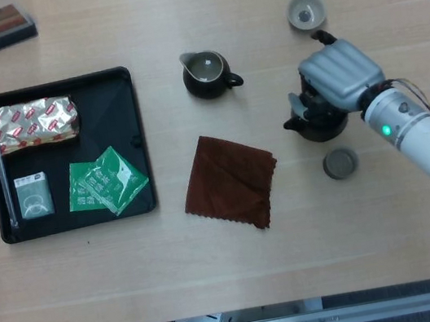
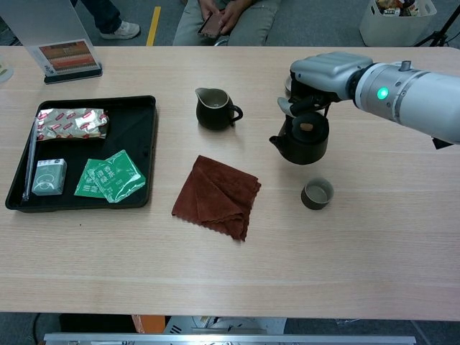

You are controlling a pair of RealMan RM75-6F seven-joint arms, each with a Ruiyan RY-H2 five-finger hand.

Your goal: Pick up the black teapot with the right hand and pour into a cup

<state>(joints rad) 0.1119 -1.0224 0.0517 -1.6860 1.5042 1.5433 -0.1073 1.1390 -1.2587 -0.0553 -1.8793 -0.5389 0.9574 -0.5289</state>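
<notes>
I have the right hand [image 2: 316, 83] over the black teapot [image 2: 303, 139], its fingers [image 2: 296, 106] curled down around the top handle and grasping it; the pot sits in that grip at the right half of the table [image 2: 230, 259]. From the chest view I cannot tell whether its base touches the wood. The pot is round-bodied, dark and glossy, with a short spout pointing toward the left and a small brown knob on the lid. In the head view the grey shell of the hand [image 1: 341, 78] hides most of the teapot [image 1: 316, 121]; only the spout side shows.

A small grey-brown cup [image 2: 317, 193], round with a dull rim, stands just in front of the pot, apart from it. A second pale cup [image 1: 306, 11] sits farther back, glazed and shiny inside.

A black pitcher [image 2: 214, 109] with a loop handle stands left of the pot. A rumpled brown cloth [image 2: 218, 195], soft and folded, lies near the table's middle. The black tray [image 2: 140, 115], shallow and rectangular, carries a crinkled foil packet [image 2: 70, 123], green sachets [image 2: 108, 176] and a small box [image 2: 47, 177].

Left hand is out of both views.
</notes>
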